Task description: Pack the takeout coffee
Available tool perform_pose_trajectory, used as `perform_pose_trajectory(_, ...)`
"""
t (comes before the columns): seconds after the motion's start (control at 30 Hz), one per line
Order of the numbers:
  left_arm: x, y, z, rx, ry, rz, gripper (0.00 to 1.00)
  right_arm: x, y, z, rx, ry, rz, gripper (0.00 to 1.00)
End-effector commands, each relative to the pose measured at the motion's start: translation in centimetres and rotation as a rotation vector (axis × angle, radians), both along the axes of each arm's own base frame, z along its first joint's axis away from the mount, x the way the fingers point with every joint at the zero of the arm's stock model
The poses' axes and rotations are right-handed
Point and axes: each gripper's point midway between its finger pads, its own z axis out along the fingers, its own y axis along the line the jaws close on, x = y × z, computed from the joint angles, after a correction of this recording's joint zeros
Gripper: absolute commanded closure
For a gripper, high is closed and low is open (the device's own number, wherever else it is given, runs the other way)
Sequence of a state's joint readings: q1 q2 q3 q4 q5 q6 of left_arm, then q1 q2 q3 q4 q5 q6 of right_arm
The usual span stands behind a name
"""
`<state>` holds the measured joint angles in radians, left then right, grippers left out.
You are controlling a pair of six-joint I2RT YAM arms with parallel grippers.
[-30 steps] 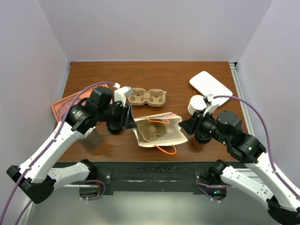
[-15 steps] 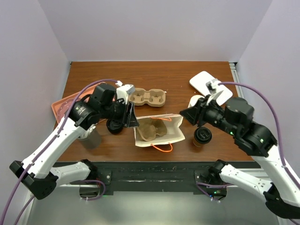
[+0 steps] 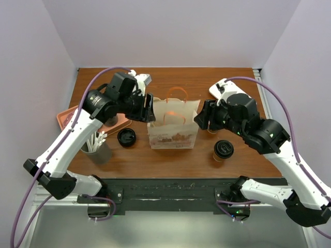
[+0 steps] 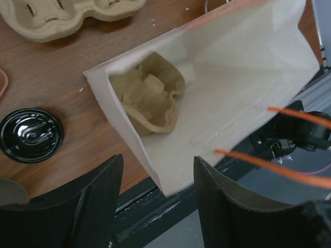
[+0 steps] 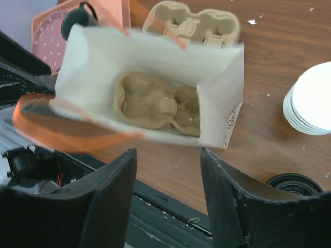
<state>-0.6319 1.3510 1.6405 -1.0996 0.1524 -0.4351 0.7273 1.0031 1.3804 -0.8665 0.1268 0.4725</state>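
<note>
At table (image 3: 170, 82) centre, seen from above, the paper bag (image 3: 173, 126) stands upright; my left gripper (image 3: 149, 109) sits at its left edge and my right gripper (image 3: 202, 118) at its right, contact not discernible; the takeout coffee (image 3: 223, 149) stands on the wood just right of the bag, outside it; a loose black lid (image 3: 126, 137) lies to the left.

Left wrist: my jaws stand spread, the bag's near corner between them, not pinched; a cardboard carrier (image 4: 150, 98) lies inside, part shadowed.

Right wrist: my jaws stand spread on nothing; the coffee's lid shows at the lower right, cut off.
</note>
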Motion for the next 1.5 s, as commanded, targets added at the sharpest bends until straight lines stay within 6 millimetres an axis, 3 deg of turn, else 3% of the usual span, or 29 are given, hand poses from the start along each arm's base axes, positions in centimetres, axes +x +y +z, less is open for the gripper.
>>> perform_pose_trajectory(0.0,0.5,2.1,0.4,0.105,-0.006,0.09,0.38,1.1,-0.8,1.3,-0.01,0.014,-0.101,0.38)
perform_pose_trajectory(0.23,0.6,2.3,0.4,0.111,0.012,0.126,0.39,2.9,-0.3,-0.2,-0.099,0.047,-0.127,0.34)
perform_pose_trajectory(0.4,1.9,2.4,0.1,0.129,-0.015,0.167,0.4,5.5,0.4,-0.2,-0.156,0.013,-0.158,0.39)
perform_pose_trajectory(0.6,4.1,1.1,-1.2,0.128,-0.039,0.165,0.45,8.6,1.4,-2.9,-0.273,0.048,-0.176,0.41)
perform_pose_trajectory(0.63,4.5,0.7,-1.5,0.13,-0.035,0.162,0.47,9.0,1.3,-3.1,-0.281,0.05,-0.184,0.44)
perform_pose_trajectory(0.73,5.2,0.1,-1.9,0.117,-0.041,0.157,0.63,10.2,1.0,-4.4,-0.307,0.075,-0.2,0.71)
perform_pose_trajectory(0.77,5.4,-0.3,-1.8,0.104,-0.044,0.15,0.69,10.5,1.0,-4.4,-0.315,0.079,-0.202,0.84)
perform_pose_trajectory(0.8,5.5,-0.4,-1.5,0.098,-0.047,0.143,0.85,10.6,0.9,-3.8,-0.315,0.072,-0.207,0.92)
perform_pose_trajectory(0.83,5.8,-0.9,0.0,0.074,-0.072,0.137,0.91,10.8,0.9,-3.2,-0.315,0.066,-0.205,1.0)
perform_pose_trajectory(0.87,5.6,-0.9,0.7,0.073,-0.061,0.129,0.97,10.8,0.6,-0.4,-0.282,0.036,-0.213,1.0)
perform_pose_trajectory(0.9,6.0,-1.3,1.0,0.078,-0.047,0.13,1.0,11.1,0.7,0.5,-0.28,0.032,-0.216,1.0)
perform_pose_trajectory(0.93,6.4,-1.7,5.2,0.013,-0.117,0.138,1.0,11.0,0.8,1.9,-0.262,0.021,-0.222,1.0)
perform_pose_trajectory(0.97,6.1,-1.5,5.6,0.02,-0.106,0.14,1.0,10.6,0.9,3.3,-0.235,0.019,-0.214,1.0)
perform_pose_trajectory(1.03,5.4,-0.6,2.6,0.064,-0.062,0.151,1.0,10.1,1.4,2.1,-0.207,0.051,-0.199,1.0)
perform_pose_trajectory(1.07,5.5,-1.3,2.1,0.019,-0.067,0.131,1.0,9.8,2.3,-1.1,-0.205,0.105,-0.164,1.0)
perform_pose_trajectory(1.1,5.2,-1.3,2.3,-0.012,-0.057,0.136,1.0,9.5,2.3,-1.5,-0.193,0.112,-0.162,1.0)
perform_pose_trajectory(1.13,5.4,-1.8,3.9,-0.042,-0.081,0.13,1.0,9.6,2.3,-1.7,-0.193,0.121,-0.168,1.0)
perform_pose_trajectory(1.17,5.3,-1.5,5.3,-0.044,-0.085,0.139,1.0,9.6,2.0,0.5,-0.178,0.094,-0.176,1.0)
perform_pose_trajectory(1.2,6.3,-2.0,9.4,-0.1,-0.163,0.146,1.0,9.8,1.8,1.8,-0.169,0.071,-0.201,1.0)
perform_pose_trajectory(1.23,6.5,-1.7,10.1,-0.093,-0.172,0.157,1.0,9.7,1.7,2.7,-0.154,0.061,-0.204,1.0)
perform_pose_trajectory(1.27,6.6,-1.6,9.9,-0.083,-0.167,0.16,1.0,9.8,1.8,2.2,-0.144,0.059,-0.208,1.0)
perform_pose_trajectory(1.3,6.4,-1.7,8.1,-0.06,-0.129,0.146,1.0,9.5,1.9,1.6,-0.131,0.067,-0.195,1.0)
perform_pose_trajectory(1.33,5.9,-2.2,7.6,-0.083,-0.1,0.117,1.0,9.1,1.8,1.3,-0.118,0.063,-0.186,1.0)
perform_pose_trajectory(1.37,5.9,-2.5,7.6,-0.108,-0.102,0.113,1.0,9.0,1.9,-0.3,-0.125,0.087,-0.182,1.0)
perform_pose_trajectory(1.47,4.4,-2.7,6.1,-0.154,-0.061,0.104,1.0,8.4,1.7,-1.5,-0.1,0.104,-0.197,1.0)
